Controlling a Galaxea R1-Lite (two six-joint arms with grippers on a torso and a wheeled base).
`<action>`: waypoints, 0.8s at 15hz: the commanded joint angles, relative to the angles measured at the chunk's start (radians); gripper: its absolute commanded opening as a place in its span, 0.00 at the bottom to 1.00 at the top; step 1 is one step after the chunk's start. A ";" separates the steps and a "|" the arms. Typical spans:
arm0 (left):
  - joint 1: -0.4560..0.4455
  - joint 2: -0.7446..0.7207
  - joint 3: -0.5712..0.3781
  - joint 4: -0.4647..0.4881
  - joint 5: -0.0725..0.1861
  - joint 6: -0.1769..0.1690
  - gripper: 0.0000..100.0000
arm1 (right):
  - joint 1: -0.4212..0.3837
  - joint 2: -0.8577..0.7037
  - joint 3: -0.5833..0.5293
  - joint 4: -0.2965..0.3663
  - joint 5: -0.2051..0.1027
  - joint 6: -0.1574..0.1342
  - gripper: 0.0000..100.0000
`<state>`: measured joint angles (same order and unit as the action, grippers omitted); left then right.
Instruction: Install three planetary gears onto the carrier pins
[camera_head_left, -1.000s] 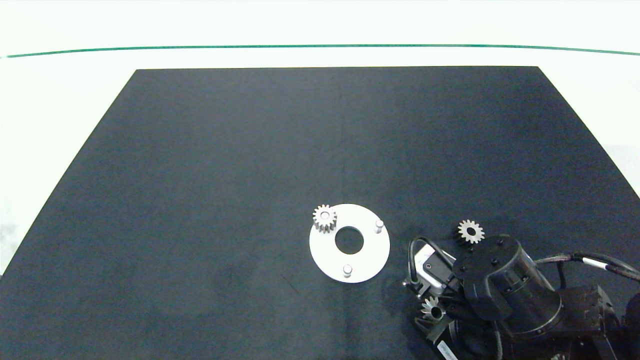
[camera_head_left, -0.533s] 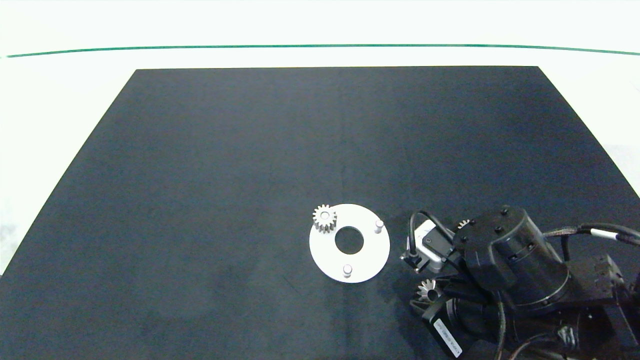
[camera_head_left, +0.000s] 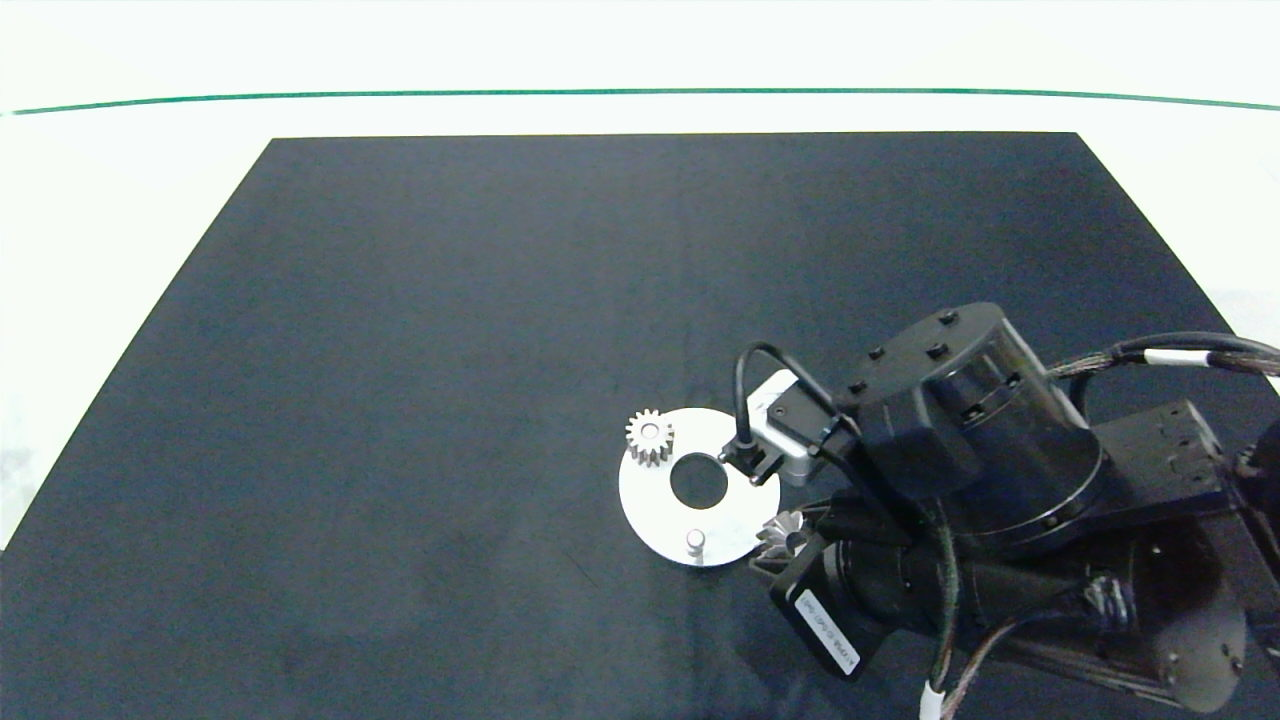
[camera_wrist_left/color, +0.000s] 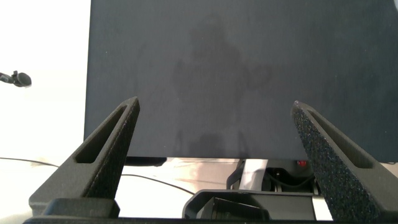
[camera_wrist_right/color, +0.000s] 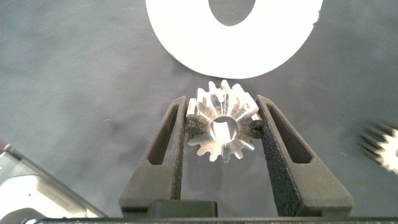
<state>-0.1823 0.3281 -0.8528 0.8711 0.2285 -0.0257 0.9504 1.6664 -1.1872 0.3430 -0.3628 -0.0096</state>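
Over the white disc (camera_head_left: 655, 515) edge, right tool (camera_wrist_right/color: 222, 127) clenches a gear (camera_wrist_right/color: 222, 120), its arm hiding one pin; left tool (camera_wrist_left/color: 214, 134) gapes apart, parked.

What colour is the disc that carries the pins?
White. The disc shows best in the head view, lying on the dark mat.

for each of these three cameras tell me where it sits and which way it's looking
Head view: above the table, looking down at the white disc and right arm.
Left wrist view: on the left arm, facing bare dark mat between the open left hand.
Right wrist view: on the right arm, facing the right hand gripping a gear.
Shared by the head and right wrist views: disc, gear.
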 joint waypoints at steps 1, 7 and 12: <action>0.001 -0.001 0.001 0.005 0.002 0.000 1.00 | 0.030 0.073 -0.049 0.014 -0.002 -0.003 0.16; 0.001 -0.009 0.000 0.005 0.002 0.000 1.00 | 0.031 0.154 -0.114 0.019 -0.005 -0.001 0.16; -0.002 -0.020 0.000 0.014 0.002 0.000 1.00 | 0.024 0.200 -0.153 0.021 -0.004 0.003 0.16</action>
<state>-0.1832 0.3098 -0.8523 0.8789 0.2285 -0.0257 0.9755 1.8511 -1.3353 0.3617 -0.3660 -0.0057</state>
